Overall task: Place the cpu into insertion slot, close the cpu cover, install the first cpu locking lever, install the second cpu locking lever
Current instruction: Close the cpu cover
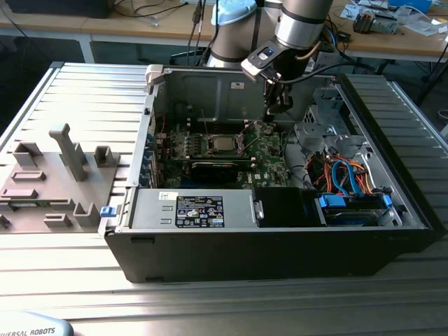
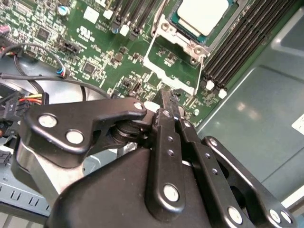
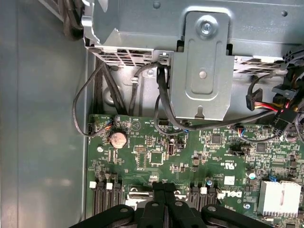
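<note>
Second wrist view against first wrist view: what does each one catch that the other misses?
Second wrist view: the small square chip with a silvery-grey top, the thin silvery metal cover frame lying open next to it, and long black memory slots.
First wrist view: a round silvery coin battery, a grey sheet-metal bracket and looping black cables.
Both: the green circuit board and the black gripper, its fingers shut together close to the board.
</note>
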